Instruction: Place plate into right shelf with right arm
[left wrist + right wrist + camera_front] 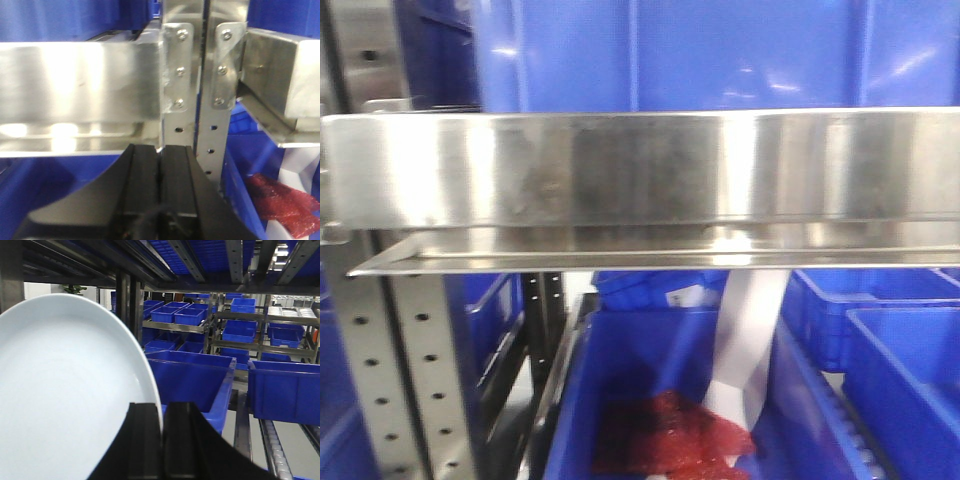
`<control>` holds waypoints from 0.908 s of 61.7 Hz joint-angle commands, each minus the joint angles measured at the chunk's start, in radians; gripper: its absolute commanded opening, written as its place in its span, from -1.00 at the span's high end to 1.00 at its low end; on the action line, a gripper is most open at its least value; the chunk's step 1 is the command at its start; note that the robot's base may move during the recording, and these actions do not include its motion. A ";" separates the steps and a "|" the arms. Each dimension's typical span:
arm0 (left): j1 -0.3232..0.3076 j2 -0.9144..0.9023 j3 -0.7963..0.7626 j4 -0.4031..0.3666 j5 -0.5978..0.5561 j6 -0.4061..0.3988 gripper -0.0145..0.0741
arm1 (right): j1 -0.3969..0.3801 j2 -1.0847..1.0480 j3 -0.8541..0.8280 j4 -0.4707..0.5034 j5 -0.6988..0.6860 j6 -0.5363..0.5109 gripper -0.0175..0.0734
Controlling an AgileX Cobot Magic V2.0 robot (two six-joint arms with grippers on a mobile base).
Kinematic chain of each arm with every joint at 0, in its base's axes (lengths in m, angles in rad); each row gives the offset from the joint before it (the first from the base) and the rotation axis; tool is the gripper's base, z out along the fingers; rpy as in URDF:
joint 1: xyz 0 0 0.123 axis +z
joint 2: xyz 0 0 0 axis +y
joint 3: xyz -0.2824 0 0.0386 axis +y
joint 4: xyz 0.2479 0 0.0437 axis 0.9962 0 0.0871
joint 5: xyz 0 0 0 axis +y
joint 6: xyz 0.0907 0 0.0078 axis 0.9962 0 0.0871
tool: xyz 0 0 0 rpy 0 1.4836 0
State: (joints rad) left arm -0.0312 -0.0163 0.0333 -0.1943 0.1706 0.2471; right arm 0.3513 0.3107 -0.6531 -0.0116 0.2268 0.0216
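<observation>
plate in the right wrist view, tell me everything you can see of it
The plate is plain white, round and shallow, with a smooth, slightly glossy surface and a low sloped rim, no marks or food on it. It fills the left half of the right wrist view, its left and lower parts cut off by the frame. Its rim on the right is pinched in the right gripper, the only thing seen touching it. Blue bins stand behind it.

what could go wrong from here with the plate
The plate is pinched only at its rim by the right gripper, so it could slip or pivot out. Its edge looks close to the blue bin and might clip it.
</observation>
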 commanded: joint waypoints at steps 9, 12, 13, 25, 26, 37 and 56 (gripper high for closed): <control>-0.003 -0.011 0.008 -0.008 -0.083 -0.003 0.78 | 0.001 0.011 -0.031 -0.006 -0.100 -0.004 0.55; -0.003 -0.011 0.008 -0.008 -0.083 -0.003 0.78 | 0.001 0.011 -0.031 -0.006 -0.100 -0.004 0.55; -0.003 -0.011 0.008 -0.008 -0.083 -0.003 0.78 | 0.001 0.011 -0.031 -0.006 -0.100 -0.004 0.55; -0.003 -0.011 0.008 -0.008 -0.083 -0.003 0.78 | 0.001 0.011 -0.031 -0.006 -0.104 -0.003 0.55; -0.003 -0.011 0.008 -0.008 -0.083 -0.003 0.78 | 0.001 0.011 -0.031 -0.006 -0.104 -0.003 0.55; -0.003 -0.011 0.008 -0.008 -0.083 -0.003 0.78 | 0.001 0.026 -0.077 -0.006 -0.076 -0.003 0.55; -0.003 -0.011 0.008 -0.008 -0.083 -0.003 0.78 | 0.001 0.386 -0.493 -0.006 0.098 -0.003 0.55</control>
State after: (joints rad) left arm -0.0312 -0.0163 0.0333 -0.1943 0.1706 0.2471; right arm 0.3513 0.5741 -1.0139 -0.0116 0.3659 0.0216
